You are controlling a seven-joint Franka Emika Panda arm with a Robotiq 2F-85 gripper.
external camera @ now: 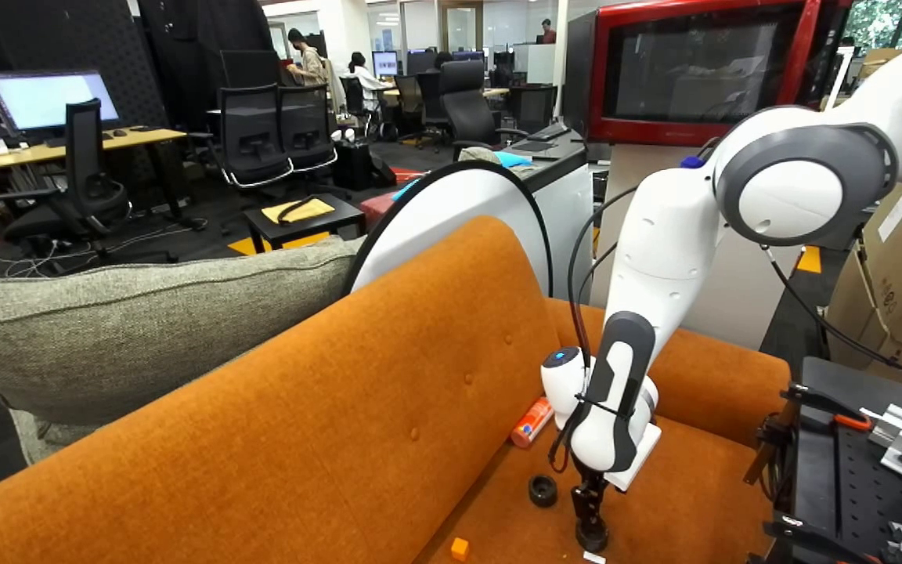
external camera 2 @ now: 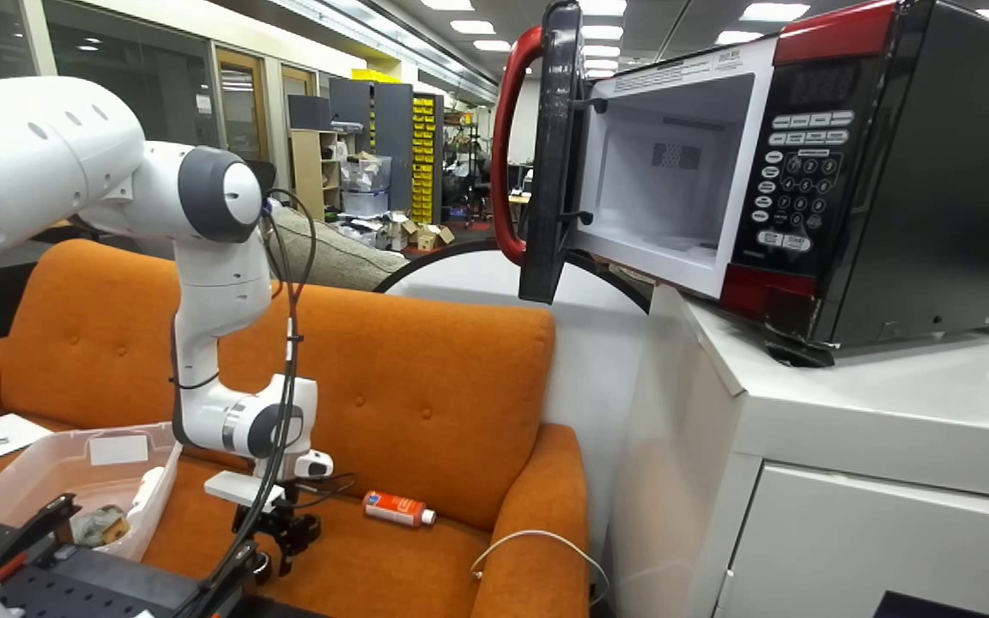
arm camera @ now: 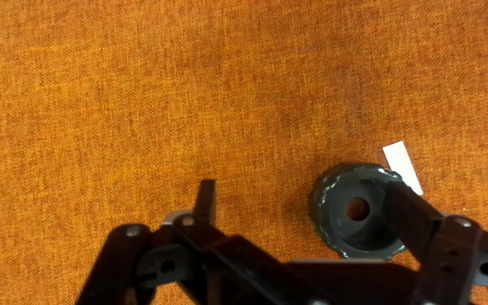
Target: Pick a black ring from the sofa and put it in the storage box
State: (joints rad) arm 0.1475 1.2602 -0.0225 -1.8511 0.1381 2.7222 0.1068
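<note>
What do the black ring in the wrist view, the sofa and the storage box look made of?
Black ring: perhaps hard plastic or rubber, satin; glints dot its ridged rim.
Sofa: woven fabric, matte; threads show.
Storage box: likely smooth plastic; its translucent walls let orange through.

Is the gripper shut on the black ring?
No, the gripper stands open in the wrist view, with the sofa showing between one finger and the black ring.

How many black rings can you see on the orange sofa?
2. One black ring is at the gripper, beside a white strip; the other black ring lies closer to the red-orange bottle. More could be hidden behind the arm.
</note>
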